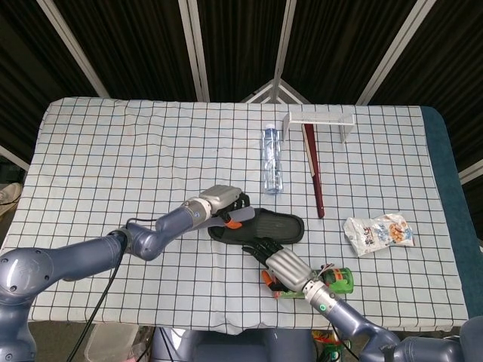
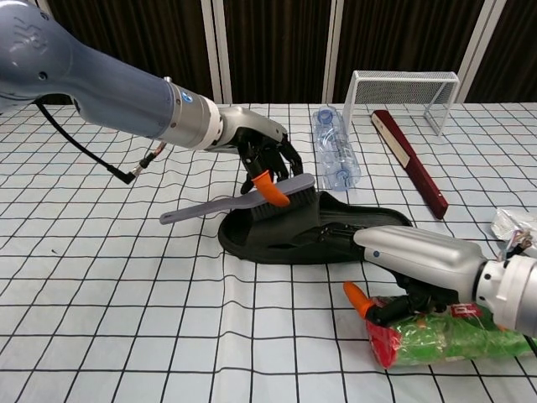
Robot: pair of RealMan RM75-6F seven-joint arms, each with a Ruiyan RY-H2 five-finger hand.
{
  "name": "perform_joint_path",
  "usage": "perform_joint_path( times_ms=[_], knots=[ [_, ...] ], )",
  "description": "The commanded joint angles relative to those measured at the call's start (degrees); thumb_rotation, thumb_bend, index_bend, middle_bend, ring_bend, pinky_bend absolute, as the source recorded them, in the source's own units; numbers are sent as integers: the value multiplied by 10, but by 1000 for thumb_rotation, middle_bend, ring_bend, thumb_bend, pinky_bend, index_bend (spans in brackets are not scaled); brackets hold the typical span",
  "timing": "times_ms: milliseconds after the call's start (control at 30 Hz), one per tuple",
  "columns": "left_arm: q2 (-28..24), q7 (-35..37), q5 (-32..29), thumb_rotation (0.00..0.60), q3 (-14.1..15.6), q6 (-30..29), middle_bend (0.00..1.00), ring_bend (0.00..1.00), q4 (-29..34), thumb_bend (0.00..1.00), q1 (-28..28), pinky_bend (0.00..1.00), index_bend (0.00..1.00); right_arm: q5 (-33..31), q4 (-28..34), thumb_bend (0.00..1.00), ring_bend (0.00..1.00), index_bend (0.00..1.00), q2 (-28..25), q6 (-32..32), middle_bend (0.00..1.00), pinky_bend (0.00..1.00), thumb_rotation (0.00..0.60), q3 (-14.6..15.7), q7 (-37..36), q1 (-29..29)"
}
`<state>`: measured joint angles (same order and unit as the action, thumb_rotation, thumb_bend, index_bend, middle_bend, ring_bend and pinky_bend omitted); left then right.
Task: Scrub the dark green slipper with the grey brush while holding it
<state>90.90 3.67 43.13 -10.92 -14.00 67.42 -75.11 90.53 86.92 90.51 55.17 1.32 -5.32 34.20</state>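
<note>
The dark green slipper (image 1: 264, 225) (image 2: 285, 241) lies flat on the checked cloth in the middle of the table. My left hand (image 1: 223, 202) (image 2: 264, 159) holds the grey brush (image 1: 243, 217) (image 2: 281, 195) by its head. The bristles press on the slipper's left end, and the handle sticks out to the left. My right hand (image 1: 275, 260) (image 2: 411, 256) comes in from the near side. Its dark fingers (image 1: 260, 246) grip the slipper's near right edge, and its orange thumb tip (image 2: 356, 299) shows below. The finger contact is hidden in the chest view.
A green packet (image 1: 338, 279) (image 2: 436, 340) lies right beside my right wrist. Behind the slipper are a clear bottle (image 1: 271, 158) (image 2: 336, 151), a dark red stick (image 1: 313, 170) (image 2: 411, 159) and a white wire rack (image 1: 321, 121) (image 2: 403, 92). A snack bag (image 1: 377, 232) sits at the right.
</note>
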Motion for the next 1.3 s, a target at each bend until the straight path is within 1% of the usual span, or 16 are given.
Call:
perform_joint_path(
  times_ms=[33, 133, 367, 733, 1000, 1167, 1300],
  knots=[
    [-7, -2, -11, 600, 20, -10, 640, 501, 10, 872, -8, 606, 560, -1, -3, 770, 0, 0, 2, 0, 69, 0, 600, 1, -1, 0],
    [-1, -1, -17, 600, 28, -26, 640, 501, 7, 876, -12, 606, 559, -2, -5, 770, 0, 0, 3, 0, 68, 0, 600, 2, -1, 0],
    [23, 5, -23, 600, 29, -36, 644, 501, -13, 877, -21, 607, 564, -6, -8, 770, 0, 0, 1, 0, 68, 0, 600, 2, -3, 1],
    [50, 22, -28, 600, 4, -56, 644, 501, -36, 877, -31, 608, 565, -3, -7, 770, 0, 0, 1, 3, 68, 0, 600, 7, -2, 0],
    [64, 31, -42, 600, -5, -61, 644, 501, -58, 877, -34, 608, 565, -4, 1, 770, 0, 0, -2, 5, 68, 0, 600, 9, 3, -1],
    [63, 28, -43, 600, -1, -55, 647, 503, -56, 877, -37, 609, 569, -6, 5, 770, 0, 0, -5, 6, 68, 0, 600, 8, 9, 0],
    [43, 19, -49, 600, 13, -46, 648, 504, -37, 877, -41, 610, 570, -8, 9, 770, 0, 0, -5, 5, 68, 0, 600, 8, 12, 0]
  ],
)
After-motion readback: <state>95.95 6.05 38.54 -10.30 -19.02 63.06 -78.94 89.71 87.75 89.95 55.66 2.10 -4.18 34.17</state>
